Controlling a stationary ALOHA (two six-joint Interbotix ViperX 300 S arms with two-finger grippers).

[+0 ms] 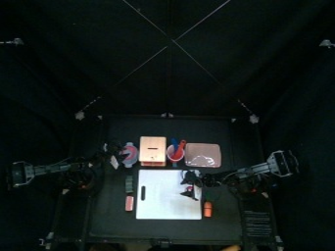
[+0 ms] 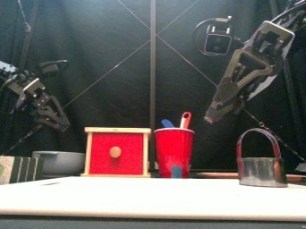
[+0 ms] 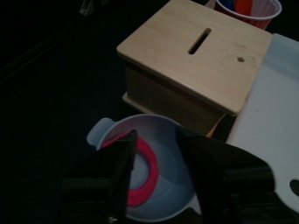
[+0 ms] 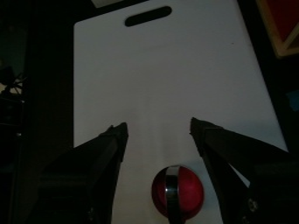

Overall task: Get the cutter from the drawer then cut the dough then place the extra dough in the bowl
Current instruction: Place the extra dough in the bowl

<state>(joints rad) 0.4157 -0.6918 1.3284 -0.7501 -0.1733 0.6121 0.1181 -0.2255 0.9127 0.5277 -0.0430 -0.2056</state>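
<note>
My left claw [image 3: 162,144] hung open, a pink dough ring [image 3: 145,175] in the blue-grey bowl [image 3: 105,131] beneath it; my right claw [image 4: 158,127] gaped, the round metal cutter [image 4: 179,191] under its spread jaws.

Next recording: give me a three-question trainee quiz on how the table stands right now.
1. True or false: the blue-grey bowl is empty.
2. In the front view, what stands right of the red cup? A wooden box; B metal cutter; C the bowl.
3. Fill in: the left gripper and the right gripper both have their jaws ____.
Key: 1 false, a dough ring lies in it. 2 B. 3 open.
</note>
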